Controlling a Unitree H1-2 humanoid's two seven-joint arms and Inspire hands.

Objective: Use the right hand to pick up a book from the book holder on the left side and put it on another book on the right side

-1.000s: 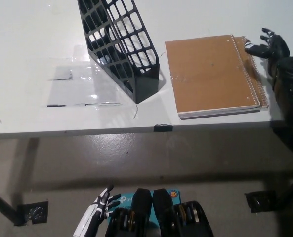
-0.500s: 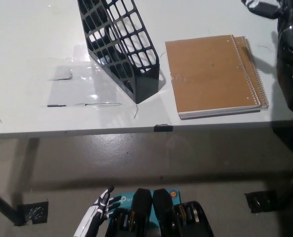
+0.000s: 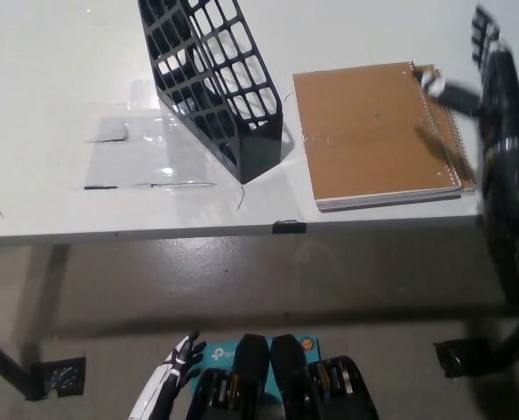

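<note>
A brown spiral-bound book (image 3: 377, 134) lies flat on the white table (image 3: 49, 79), on top of another book whose white page edges show beneath it. The black mesh book holder (image 3: 213, 79) stands to its left and looks empty from here. My black right hand (image 3: 485, 70) hovers at the book's right edge near the spiral binding, open, fingers spread and holding nothing. My white left hand (image 3: 167, 381) hangs low at the bottom of the picture, below the table edge, open.
Clear tape strips and small dark marks (image 3: 110, 136) sit on the table left of the holder. A black clip (image 3: 289, 227) sits on the table's front edge. The floor and a table leg foot (image 3: 58, 376) show below.
My right hand, which had risen toward the top right corner, has come back down and left to the book's spiral edge. The books and the holder have not moved.
</note>
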